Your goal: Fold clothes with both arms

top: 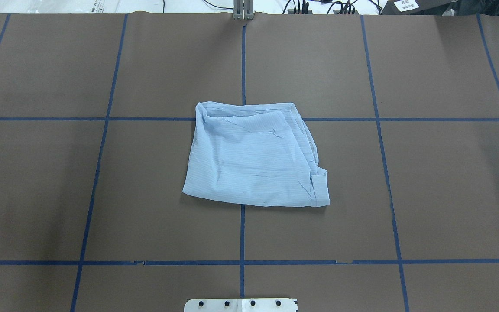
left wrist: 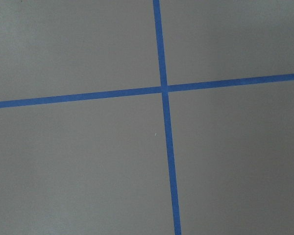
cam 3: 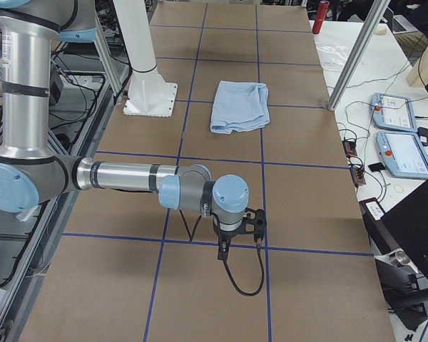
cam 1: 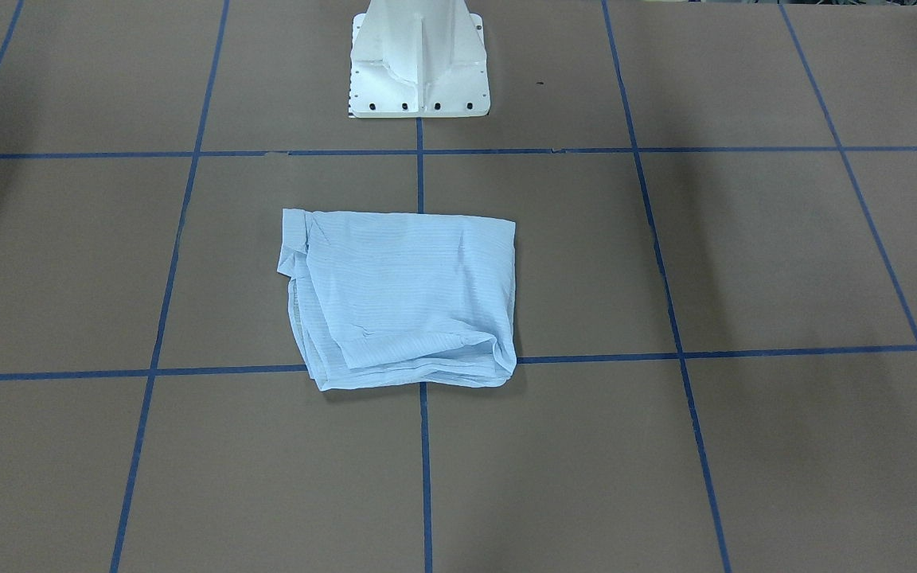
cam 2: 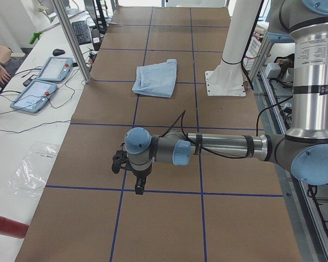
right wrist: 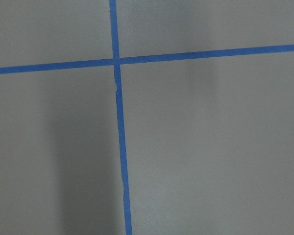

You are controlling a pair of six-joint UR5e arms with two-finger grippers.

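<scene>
Likely limp, light shirt (top: 254, 160), well apart from left gripper (cam 2: 138, 185) and right gripper (cam 3: 225, 249), their openings impossible to tell; best pinched at stacked corners.

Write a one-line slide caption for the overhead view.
Pale blue shirt folded into a rough rectangle, lying over a crossing of blue tape lines on the brown table.

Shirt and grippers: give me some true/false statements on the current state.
1. The pale blue shirt lies folded on the table. True.
2. Both grippers hold the shirt. False: the left gripper and the right gripper hang over bare table, apart from it.
3. The shirt covers a crossing of the blue tape lines. True.
4. The right wrist view shows the shirt. False: it shows only bare table and tape.
</scene>
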